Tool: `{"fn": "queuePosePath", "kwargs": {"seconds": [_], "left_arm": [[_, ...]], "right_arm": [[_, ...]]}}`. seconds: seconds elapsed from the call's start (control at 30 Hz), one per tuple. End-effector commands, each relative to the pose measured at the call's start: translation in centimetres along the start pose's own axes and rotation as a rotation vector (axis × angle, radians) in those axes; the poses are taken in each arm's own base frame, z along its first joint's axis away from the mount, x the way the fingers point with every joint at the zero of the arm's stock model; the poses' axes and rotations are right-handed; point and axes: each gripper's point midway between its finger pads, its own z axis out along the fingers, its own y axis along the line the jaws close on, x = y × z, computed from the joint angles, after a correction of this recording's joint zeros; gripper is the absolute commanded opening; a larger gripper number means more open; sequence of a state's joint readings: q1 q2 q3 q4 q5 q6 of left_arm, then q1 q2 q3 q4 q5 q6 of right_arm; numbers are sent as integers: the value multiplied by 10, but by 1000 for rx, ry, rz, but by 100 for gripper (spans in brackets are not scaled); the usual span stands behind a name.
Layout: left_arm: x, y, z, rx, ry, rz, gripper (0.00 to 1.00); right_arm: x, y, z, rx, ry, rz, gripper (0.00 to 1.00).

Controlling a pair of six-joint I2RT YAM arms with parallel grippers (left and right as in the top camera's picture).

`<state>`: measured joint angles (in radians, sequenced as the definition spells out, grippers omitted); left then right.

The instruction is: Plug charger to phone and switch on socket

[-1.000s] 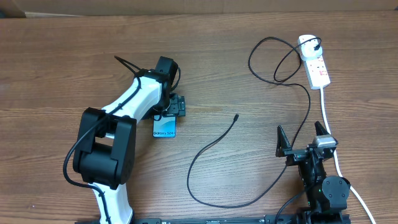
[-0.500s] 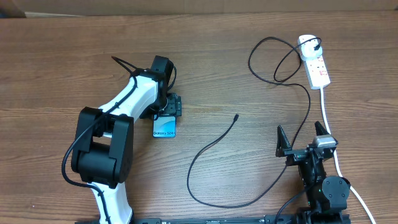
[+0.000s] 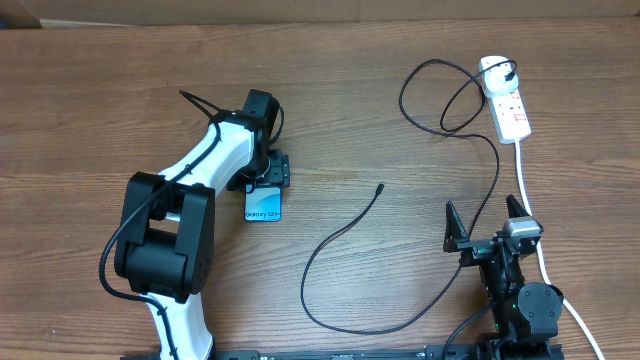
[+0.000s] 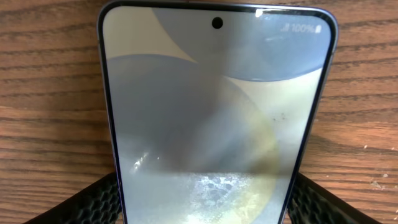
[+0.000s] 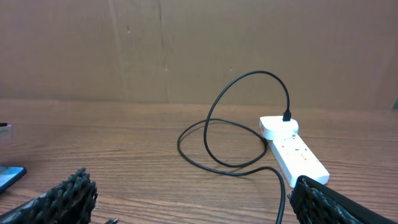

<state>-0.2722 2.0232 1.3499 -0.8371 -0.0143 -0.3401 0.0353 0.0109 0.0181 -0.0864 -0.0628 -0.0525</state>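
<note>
Phone (image 3: 264, 205): flat on the table (image 3: 100, 100), screen up, left of centre, one end under your left claw.
Left claw (image 3: 268, 178): straddles the phone, with a finger (image 4: 93, 202) just beside each long edge, probably to steady it for plugging. You cannot tell whether the pads pinch it.
Right claw (image 3: 485, 220): spread wide, empty, well above the table beside the white lead (image 3: 530, 210).
Charger (image 3: 335, 240): plug already sits in the socket (image 3: 510, 110). Its tip (image 3: 380, 187) lies loose mid-table, well apart from the phone.
Hidden: the left wrist view cuts off the phone's near end, so you see no port. The socket's switch is too small to read.
</note>
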Motion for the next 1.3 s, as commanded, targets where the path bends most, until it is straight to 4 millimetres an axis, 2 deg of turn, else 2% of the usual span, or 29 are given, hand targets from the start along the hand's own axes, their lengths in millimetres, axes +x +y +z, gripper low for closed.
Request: {"fn": "queuePosePath", "kwargs": {"seconds": [0.0, 0.27, 0.53, 0.9, 1.1, 1.27], "left_arm": [[6, 2, 13, 1, 41, -11, 75], [5, 3, 13, -5, 35, -11, 69], [4, 1, 8, 4, 44, -57, 70], [-3, -23, -17, 124, 74, -63, 66], [1, -32, -28, 173, 109, -69, 62], [4, -48, -37, 261, 144, -71, 60]], "right_arm": [[2, 0, 0, 3, -3, -2, 100], [2, 0, 0, 3, -3, -2, 100], [2, 0, 0, 3, -3, -2, 100], [2, 0, 0, 3, -3, -2, 100], [2, 0, 0, 3, -3, -2, 100], [2, 0, 0, 3, -3, -2, 100]]}}
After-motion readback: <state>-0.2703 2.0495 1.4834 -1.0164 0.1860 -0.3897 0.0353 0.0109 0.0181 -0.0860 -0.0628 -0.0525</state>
